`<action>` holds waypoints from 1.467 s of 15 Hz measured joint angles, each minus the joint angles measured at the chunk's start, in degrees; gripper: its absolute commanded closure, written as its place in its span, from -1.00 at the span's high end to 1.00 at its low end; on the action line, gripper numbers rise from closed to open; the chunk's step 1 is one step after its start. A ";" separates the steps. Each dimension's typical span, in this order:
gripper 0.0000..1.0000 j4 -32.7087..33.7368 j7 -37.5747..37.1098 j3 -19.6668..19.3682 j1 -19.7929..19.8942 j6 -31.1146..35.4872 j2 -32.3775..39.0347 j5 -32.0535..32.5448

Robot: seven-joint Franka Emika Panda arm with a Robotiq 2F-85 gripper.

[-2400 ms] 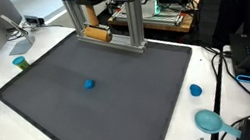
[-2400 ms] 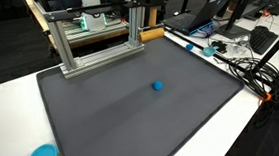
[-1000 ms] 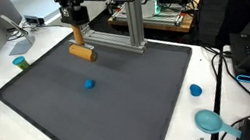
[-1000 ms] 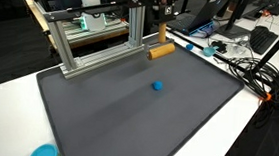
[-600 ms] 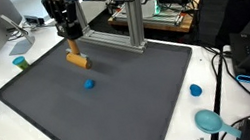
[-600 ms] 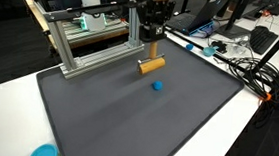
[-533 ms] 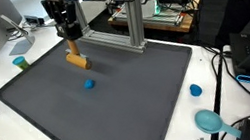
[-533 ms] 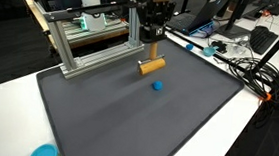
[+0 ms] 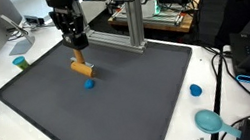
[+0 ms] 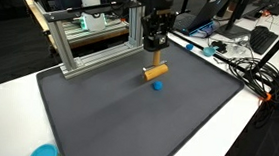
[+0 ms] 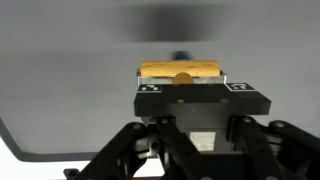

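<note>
The gripper (image 9: 79,51) hangs low over the mat (image 9: 131,104), holding a wooden cylinder (image 9: 83,69). It is gripped by its upright handle between 2 fingers, likely for balance, and held level just beside a blue ball (image 9: 90,84), with the frame (image 10: 92,46) on the far side.

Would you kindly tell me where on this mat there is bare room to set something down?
The dark mat is bare from the blue ball out to its front edge and both side edges. It is crowded toward the back, where the gripper holds a wooden cylinder close by that ball, near the metal frame.
</note>
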State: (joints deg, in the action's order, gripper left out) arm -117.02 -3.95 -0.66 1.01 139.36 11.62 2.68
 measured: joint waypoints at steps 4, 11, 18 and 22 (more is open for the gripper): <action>-0.07 -0.25 0.00 0.03 -0.58 0.53 1.10 0.00; -0.57 -0.19 -0.06 -0.03 -0.60 2.00 1.61 0.45; -0.57 1.83 -0.04 -0.04 -0.60 3.70 4.84 0.46; -0.57 3.97 -0.04 -0.10 -0.60 2.97 6.91 0.46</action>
State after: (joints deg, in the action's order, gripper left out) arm -113.05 -3.99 -0.75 0.41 142.33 18.53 3.14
